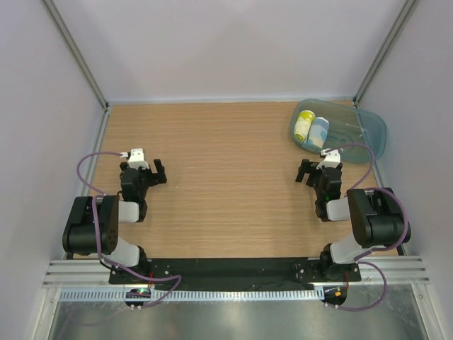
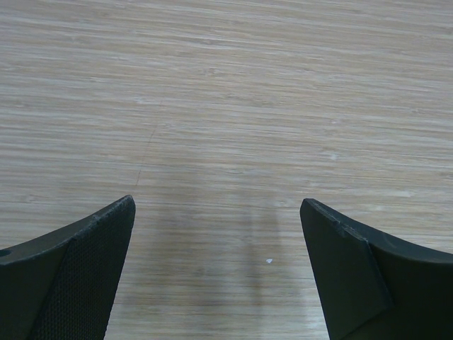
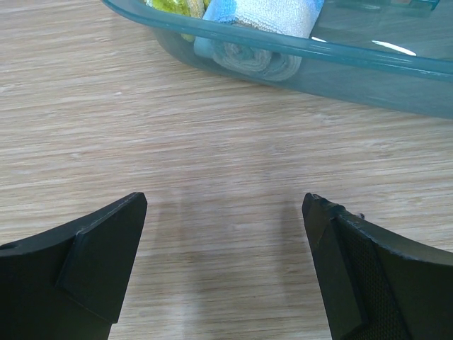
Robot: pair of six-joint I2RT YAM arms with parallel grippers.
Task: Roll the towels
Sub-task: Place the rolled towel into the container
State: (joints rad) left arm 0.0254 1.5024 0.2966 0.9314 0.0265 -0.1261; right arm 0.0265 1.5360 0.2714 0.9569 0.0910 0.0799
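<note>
The yellow towel [image 1: 304, 126] and blue towel [image 1: 319, 131] lie rolled, side by side, in the teal tray [image 1: 373, 133] just ahead of my right tool [image 1: 304, 173], jaws apart. My left tool [image 1: 160, 172], equally spread, hangs over the wood-grain desk [image 1: 226, 191]. Pale walls [image 1: 226, 49] enclose three sides.

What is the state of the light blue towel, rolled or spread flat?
Rolled. The light blue towel shows a spiral end through the tray wall, and it lies beside the yellow towel inside.

Wood-grain table [image 1: 226, 184], pale walls [image 1: 226, 42] (aluminium corner posts [image 1: 76, 53]) — soft, even light
</note>
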